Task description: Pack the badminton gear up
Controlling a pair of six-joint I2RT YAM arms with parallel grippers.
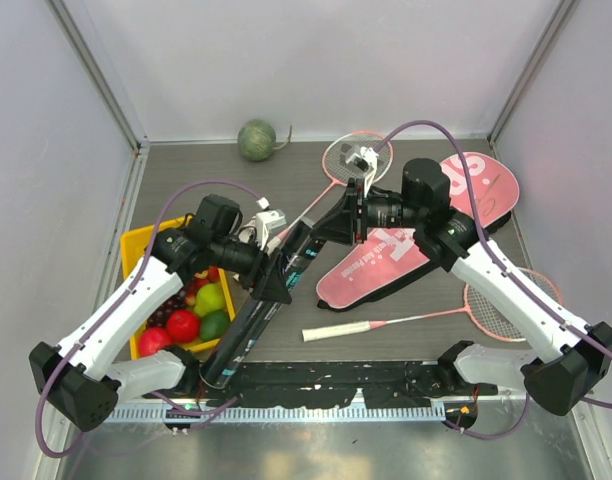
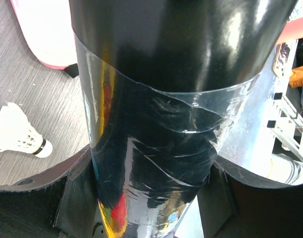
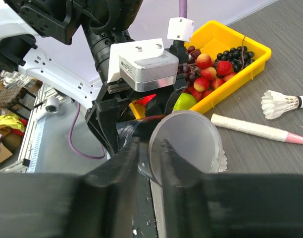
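Observation:
My left gripper (image 1: 269,285) (image 2: 151,191) is shut on the long black tube (image 1: 241,340) (image 2: 166,74), holding it slanted over the table's front. My right gripper (image 1: 328,228) (image 3: 149,154) is at the tube's upper end. Its fingers stand narrowly open astride the left rim of the tube's clear round cap (image 3: 191,139), and a thin gap shows beside the left finger. One shuttlecock (image 3: 282,103) (image 2: 20,134) lies on the table by a white racket handle (image 3: 250,128). A second racket (image 1: 336,331) lies in front of the pink bag (image 1: 386,265).
A yellow tray (image 1: 136,245) (image 3: 240,74) of fruit sits at the left under my left arm. A green melon (image 1: 256,139) rests by the back wall. A pink racket head (image 1: 331,165) lies at the back, another (image 1: 506,305) under my right arm.

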